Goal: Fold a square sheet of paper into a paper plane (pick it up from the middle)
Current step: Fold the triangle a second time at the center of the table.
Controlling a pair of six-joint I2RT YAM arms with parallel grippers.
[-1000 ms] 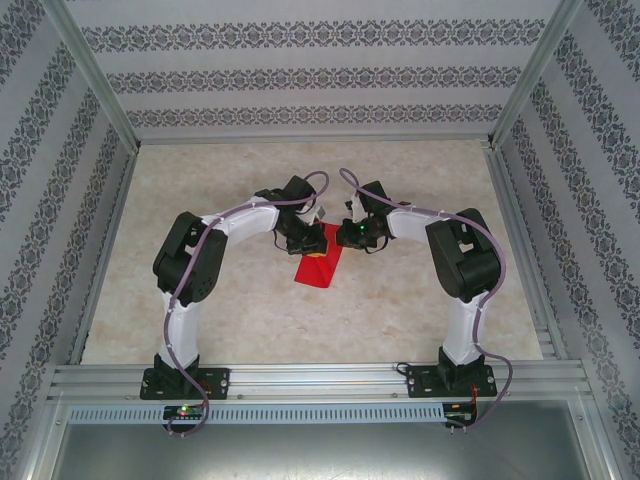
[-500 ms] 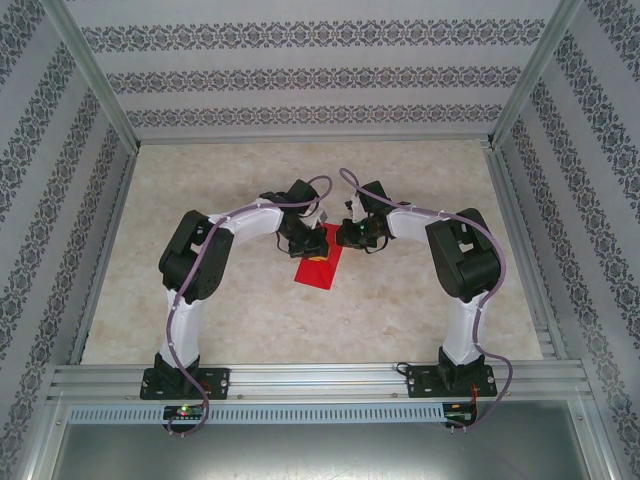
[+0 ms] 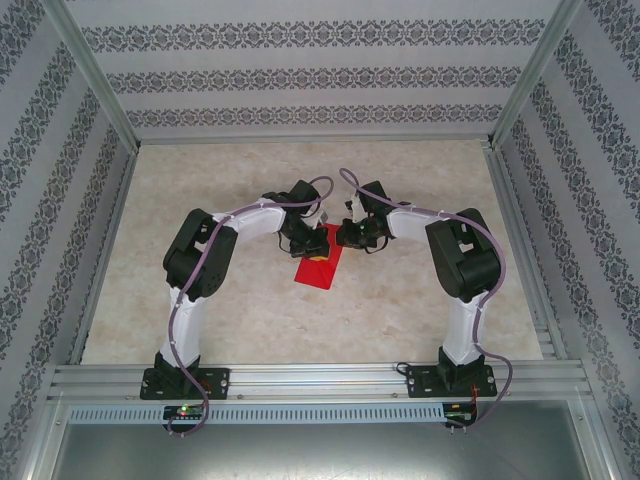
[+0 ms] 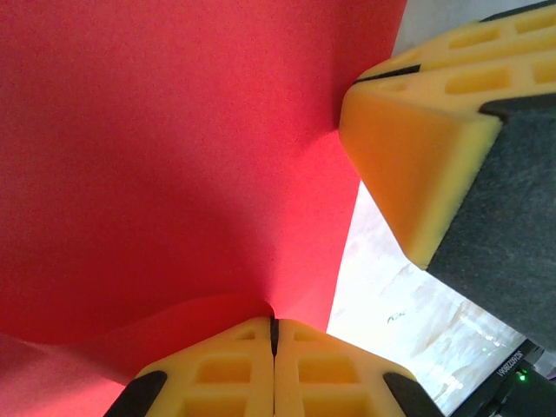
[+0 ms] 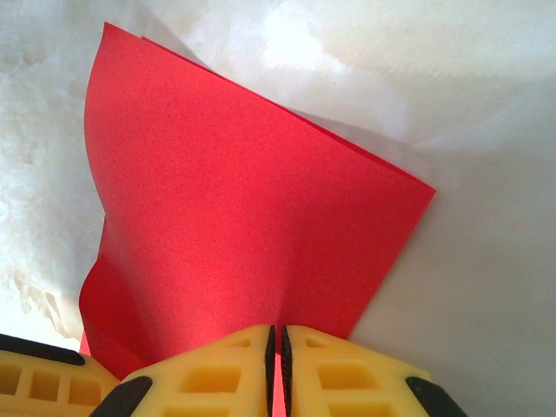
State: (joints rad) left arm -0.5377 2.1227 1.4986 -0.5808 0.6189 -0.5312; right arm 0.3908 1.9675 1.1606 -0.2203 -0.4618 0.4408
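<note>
The square sheet of paper (image 3: 318, 270) is bright red and folded into a narrower strip on the pale table, with two layers showing at its far edge (image 5: 243, 208). My left gripper (image 3: 314, 243) sits near the strip's middle, shut on the paper's edge (image 4: 274, 323). The red sheet (image 4: 174, 156) bulges up around its jaws. My right gripper (image 3: 346, 235) stands just to the right, slightly open at the paper's edge (image 5: 279, 334). One of the right fingers (image 4: 408, 148) shows close by in the left wrist view, and a left finger (image 5: 43, 378) shows in the right wrist view.
The marbled tabletop (image 3: 430, 300) spreads around the paper. Patterned walls with metal posts (image 3: 95, 90) close in the left, back and right sides. An aluminium rail (image 3: 320, 378) runs along the near edge, carrying both arm bases.
The left arm's elbow has swung a little to the right and forward. The right gripper has stayed still. The paper stays in place, and both grips are unchanged.
</note>
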